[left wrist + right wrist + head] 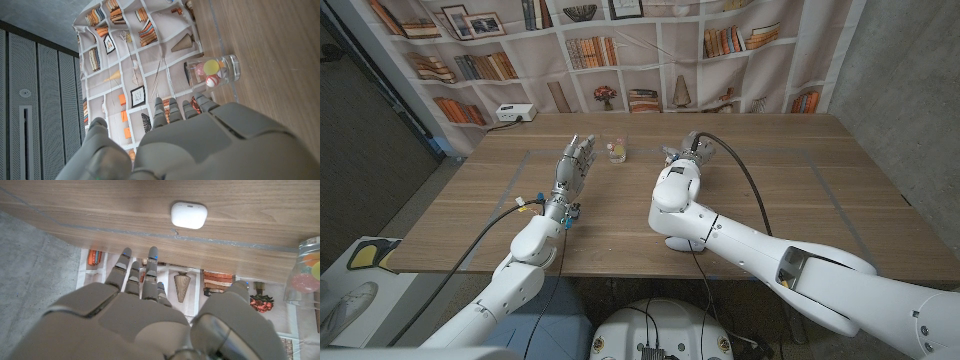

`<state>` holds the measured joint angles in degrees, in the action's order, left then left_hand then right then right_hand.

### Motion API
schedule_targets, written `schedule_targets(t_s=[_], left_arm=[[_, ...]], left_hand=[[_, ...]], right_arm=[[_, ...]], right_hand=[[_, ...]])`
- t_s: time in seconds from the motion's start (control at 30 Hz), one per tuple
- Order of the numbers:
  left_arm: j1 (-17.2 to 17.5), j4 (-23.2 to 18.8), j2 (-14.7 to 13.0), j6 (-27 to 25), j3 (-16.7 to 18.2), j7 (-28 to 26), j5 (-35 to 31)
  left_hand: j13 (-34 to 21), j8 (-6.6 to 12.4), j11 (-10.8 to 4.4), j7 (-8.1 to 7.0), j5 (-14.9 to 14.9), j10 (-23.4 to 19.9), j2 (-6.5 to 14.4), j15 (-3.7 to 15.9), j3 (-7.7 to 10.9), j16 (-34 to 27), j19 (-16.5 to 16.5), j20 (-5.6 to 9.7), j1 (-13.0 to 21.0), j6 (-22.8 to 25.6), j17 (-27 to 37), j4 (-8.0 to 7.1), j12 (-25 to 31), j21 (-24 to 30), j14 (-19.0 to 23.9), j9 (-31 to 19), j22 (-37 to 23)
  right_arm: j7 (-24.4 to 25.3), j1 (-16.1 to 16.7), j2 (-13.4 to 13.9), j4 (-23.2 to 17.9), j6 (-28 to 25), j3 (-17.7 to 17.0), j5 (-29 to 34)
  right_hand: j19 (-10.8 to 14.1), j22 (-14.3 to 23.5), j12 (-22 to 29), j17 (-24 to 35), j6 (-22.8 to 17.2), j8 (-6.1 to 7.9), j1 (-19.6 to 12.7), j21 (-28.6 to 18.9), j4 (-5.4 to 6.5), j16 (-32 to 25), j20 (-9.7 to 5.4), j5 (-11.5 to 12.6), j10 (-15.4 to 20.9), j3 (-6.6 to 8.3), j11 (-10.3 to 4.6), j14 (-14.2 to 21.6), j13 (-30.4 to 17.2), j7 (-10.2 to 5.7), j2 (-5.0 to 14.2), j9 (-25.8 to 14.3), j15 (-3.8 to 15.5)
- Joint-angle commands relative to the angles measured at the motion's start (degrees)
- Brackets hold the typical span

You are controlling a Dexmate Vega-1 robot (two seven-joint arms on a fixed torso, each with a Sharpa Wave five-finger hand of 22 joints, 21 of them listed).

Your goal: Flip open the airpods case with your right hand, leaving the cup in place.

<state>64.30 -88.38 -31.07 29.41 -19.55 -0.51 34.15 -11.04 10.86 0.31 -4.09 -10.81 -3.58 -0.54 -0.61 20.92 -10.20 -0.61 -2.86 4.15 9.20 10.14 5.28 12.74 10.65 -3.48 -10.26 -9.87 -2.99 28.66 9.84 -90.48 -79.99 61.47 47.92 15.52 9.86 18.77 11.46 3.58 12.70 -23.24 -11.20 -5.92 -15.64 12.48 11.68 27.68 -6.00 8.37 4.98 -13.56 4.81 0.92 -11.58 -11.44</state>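
Head view: the table (800,200) runs wide, with a bookshelf backdrop (620,50) behind it. The right hand (682,152) is stretched toward the far middle of the table; the case itself cannot be made out here, as the hand and wrist cover that spot. The cup (617,150) stands just to the left of the right hand, between the two hands. The left hand (577,163) stands close beside the cup on its other side, fingers pointing away from the robot and holding nothing.

Left wrist view: the left hand (200,145) has its fingers extended and fairly close together, empty. The cup (214,71) is clear, with small coloured balls inside, and sits just beyond the fingertips without touching them.

Right wrist view: the right hand (145,315) has its fingers (152,262) straight and slightly spread, thumb apart, gripping nothing. The case (189,214) — white, rounded, lid still shut — lies on the wood below the hand, on the robot's side of the fingertips and a little toward the thumb side. Its long axis runs across the line of the fingers, not along it. The cup (305,272) shows at the edge, off past the thumb.

So the right hand is plainly the nearer one, and the coming move is likely a short move down to the case — keeping clear of the cup on the thumb side.
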Motion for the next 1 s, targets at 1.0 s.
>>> schedule_targets(t_s=[1.0], left_arm=[[0.74,-0.16,-0.25,0.35,0.26,0.59,0.5]], left_hand=[[-0.18,-0.17,-0.12,-0.25,-0.37,-0.35,0.2,0.03,-0.33,-0.27,0.25,0.15,-0.41,-0.42,0.07,0.27,-0.05,0.37,-0.45,-0.23,-0.16]], right_arm=[[-7.25,-1.7,-4.13,7.82,0.0,1.84,7.99]], right_hand=[[-1.51,0.07,-0.41,0.04,-0.03,-0.25,0.76,0.58,0.38,0.08,0.03,0.2,0.89,-0.37,-1.47,1.42,-0.68,-0.16,0.64,-0.22,2.84]])
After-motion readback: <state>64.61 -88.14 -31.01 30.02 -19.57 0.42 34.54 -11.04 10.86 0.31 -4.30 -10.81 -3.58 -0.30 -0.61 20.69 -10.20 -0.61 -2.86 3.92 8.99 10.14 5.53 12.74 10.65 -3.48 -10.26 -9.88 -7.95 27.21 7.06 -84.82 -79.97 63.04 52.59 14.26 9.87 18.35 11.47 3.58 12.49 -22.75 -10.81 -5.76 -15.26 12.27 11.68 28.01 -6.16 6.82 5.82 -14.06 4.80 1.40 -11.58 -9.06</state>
